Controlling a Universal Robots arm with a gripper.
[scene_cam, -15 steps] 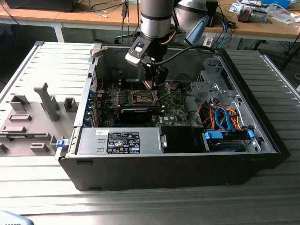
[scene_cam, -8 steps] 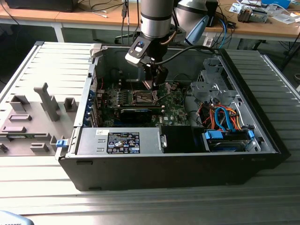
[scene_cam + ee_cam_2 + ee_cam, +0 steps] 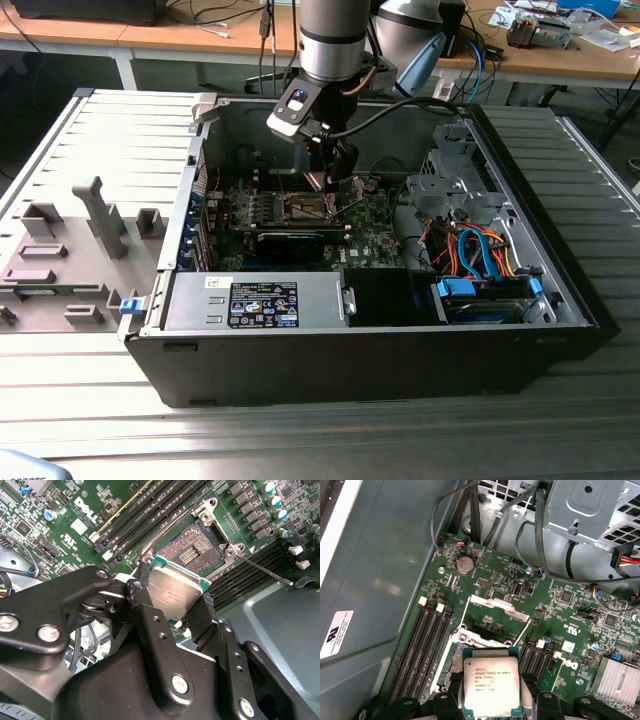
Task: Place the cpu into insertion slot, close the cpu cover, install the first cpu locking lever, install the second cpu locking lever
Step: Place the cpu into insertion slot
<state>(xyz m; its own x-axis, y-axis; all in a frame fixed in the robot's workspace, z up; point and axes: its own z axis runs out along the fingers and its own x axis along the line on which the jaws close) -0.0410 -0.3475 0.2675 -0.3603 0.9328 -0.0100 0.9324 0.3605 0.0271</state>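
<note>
The cpu (image 3: 175,591), a flat square chip with a silver-grey top, is held at two opposite edges by my gripper (image 3: 175,594), which is shut on it. It hangs just above and beside the insertion slot (image 3: 192,550), whose field of pins lies bare. In the first wrist view the cpu (image 3: 491,685) sits between the black fingers (image 3: 445,700), and the cpu cover (image 3: 500,607) stands swung up behind the slot (image 3: 470,639). Two thin wire locking levers (image 3: 265,570) stand released. In the exterior view my gripper (image 3: 330,172) hovers over the slot (image 3: 305,207) inside the open computer case.
Memory slots (image 3: 150,510) flank the socket. A long black expansion card (image 3: 290,240) and the labelled power-supply box (image 3: 263,303) lie nearer the case front. A drive cage (image 3: 450,180) and orange and blue cables (image 3: 480,255) fill the exterior view's right. A grey fixture (image 3: 90,230) stands outside.
</note>
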